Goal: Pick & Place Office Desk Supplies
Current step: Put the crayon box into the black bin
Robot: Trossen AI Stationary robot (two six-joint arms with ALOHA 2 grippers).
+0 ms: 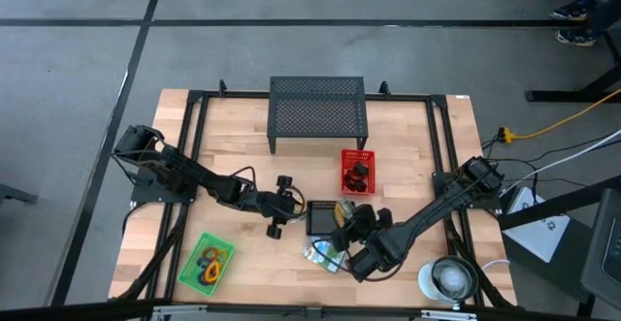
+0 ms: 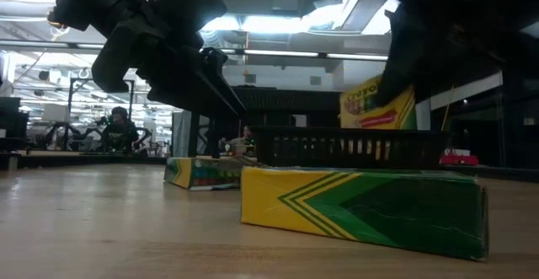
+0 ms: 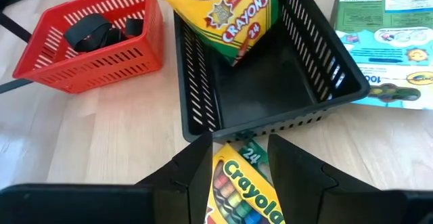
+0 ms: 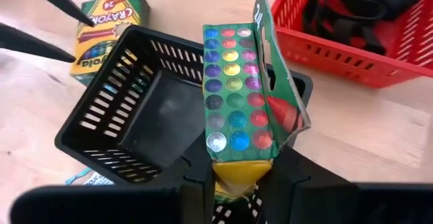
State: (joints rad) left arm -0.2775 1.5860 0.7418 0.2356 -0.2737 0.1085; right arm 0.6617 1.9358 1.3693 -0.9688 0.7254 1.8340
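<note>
right gripper [image 4: 237,176]: your jaws are clamped on a crayon box [image 4: 247,95], held upright over the black basket [image 4: 128,109].
left gripper [image 3: 237,170]: your jaws stand partly apart above a second crayon box [image 3: 237,190] lying on the table [image 3: 101,136] just outside the black basket.
green packet [image 3: 385,48]: flat on the table beside the black basket.
red basket [image 3: 95,41]: next to the black basket, black clips [image 3: 91,31] inside.
green tray [image 1: 207,263]: near the table's front left, coloured loops [image 1: 212,260] in it.
black mesh stand [image 1: 318,112]: at the table's far edge.
</note>
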